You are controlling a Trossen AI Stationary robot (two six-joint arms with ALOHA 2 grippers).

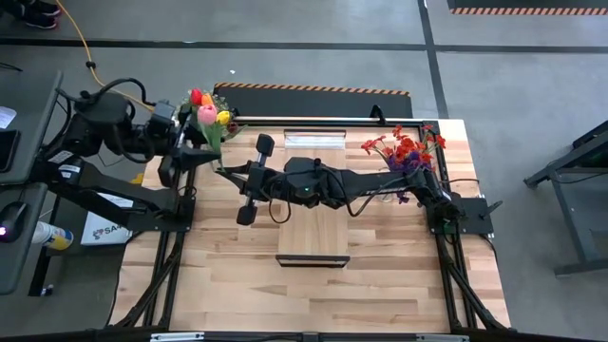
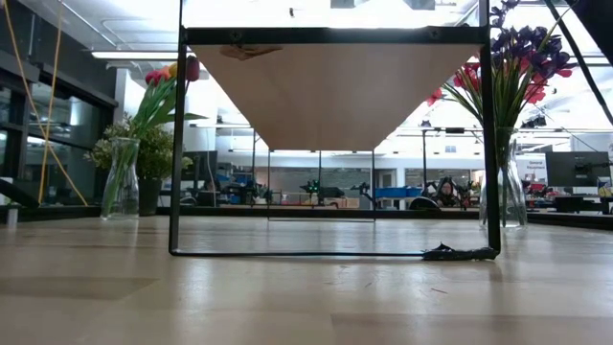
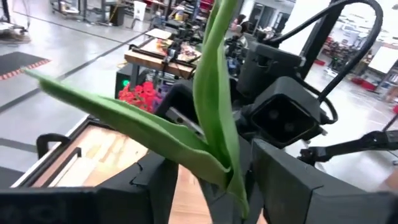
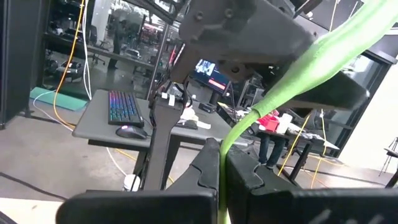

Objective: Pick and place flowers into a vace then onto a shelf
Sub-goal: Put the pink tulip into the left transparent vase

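At about ten o'clock on the table, the left gripper (image 1: 195, 157) sits at the table's edge, right under a bunch of tulips (image 1: 207, 112) with red, pink, orange and yellow heads. In the left wrist view a green stem and broad leaf (image 3: 211, 124) rise between its dark fingers (image 3: 155, 186), and they are still about half open, closing around the stem, though any contact is hidden by the leaf. In the low view the tulips stand in a clear glass vase (image 2: 120, 180) at the left.

Just right of that, the right gripper (image 1: 231, 171) reaches in from the three o'clock side, the arm stretched across the shelf (image 1: 313, 195), which runs from twelve to six o'clock along the middle of the table. In the right wrist view its fingers (image 4: 245, 177) are nearly shut, with a thin green stem (image 4: 273, 93) pinched in the narrow gap between them and climbing up and away at a slant.

Both grippers meet at a single pink tulip. The stem's long axis runs roughly upright, leaning toward twelve o'clock, with the head above and beyond both grippers. The left arm is much the nearer; the right is at full stretch. The next move probably depends on the left one closing before the right lets go.

At about two o'clock stands a second vase (image 2: 505, 196) of red and purple flowers (image 1: 407, 150), close to the right arm's base and well apart from both grippers.
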